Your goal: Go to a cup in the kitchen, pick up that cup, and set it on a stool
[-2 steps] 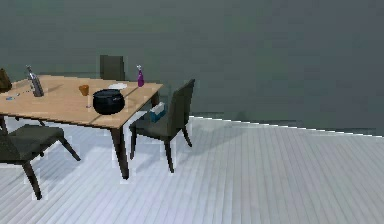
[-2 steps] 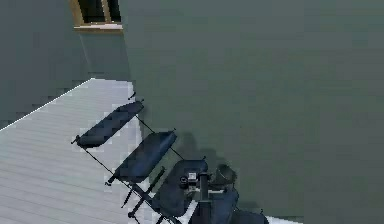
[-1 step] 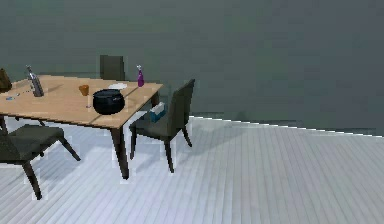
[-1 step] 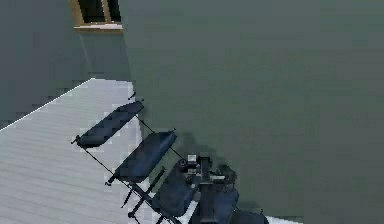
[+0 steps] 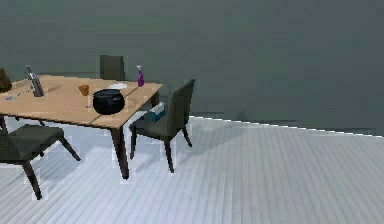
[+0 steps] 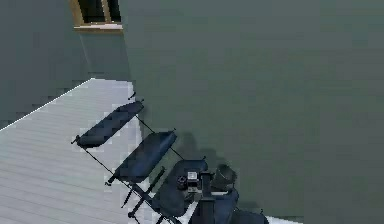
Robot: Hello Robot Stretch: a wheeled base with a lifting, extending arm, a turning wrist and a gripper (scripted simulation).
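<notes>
1. In the forward view, a wooden table point(image 5: 60, 97) is seen at the left, on a pale floor point(image 5: 260, 170) before a dark grey wall point(image 5: 250, 50).
2. The cup point(image 5: 84, 89), small and orange, is found on the table, between a grey bottle point(image 5: 36, 82) and a dark bowl point(image 5: 109, 100). A purple bottle point(image 5: 140, 76) is set near the far edge.
3. Dark chairs are placed around the table: one at its right end point(image 5: 165, 118), one behind it point(image 5: 112, 67), one at the lower left point(image 5: 30, 145).
4. In the arm side view, dark blue seats point(image 6: 147, 155) are lined up in a slanting row along a dark wall, and a window point(image 6: 97, 12) is seen at the top left.
5. The tool point(image 6: 192, 183) is seen near the bottom edge, against the nearest seat. Whether it is released or clenched, or whether anything is held, cannot be told.
</notes>
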